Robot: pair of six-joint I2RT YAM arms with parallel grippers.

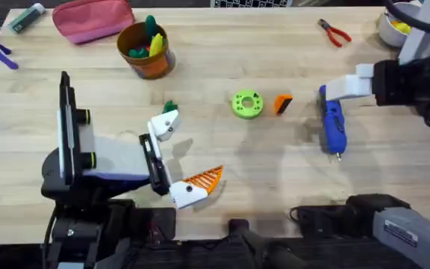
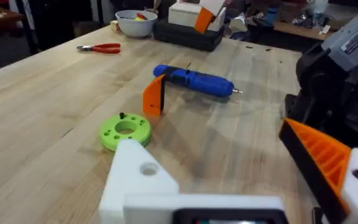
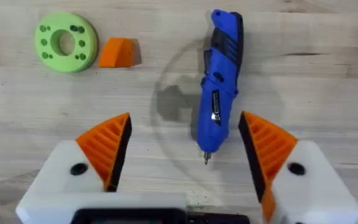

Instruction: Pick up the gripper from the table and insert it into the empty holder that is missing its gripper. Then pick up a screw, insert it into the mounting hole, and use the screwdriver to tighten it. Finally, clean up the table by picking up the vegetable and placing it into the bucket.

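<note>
We're seeing the right gripper (image 3: 185,155) hovering over the screwdriver (image 3: 219,93), fingers spread, holding nothing; an orange block (image 1: 283,104) is lying on the table (image 1: 222,52) between the screwdriver and the green disc (image 1: 246,104); left gripper (image 1: 181,157) fingers spread, one holder (image 1: 163,125) bare.

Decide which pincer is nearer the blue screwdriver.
Right. The right pincer hovers directly over the screwdriver, its open fingers straddling the tip end. The left pincer sits well across the table, beyond the green disc.
</note>
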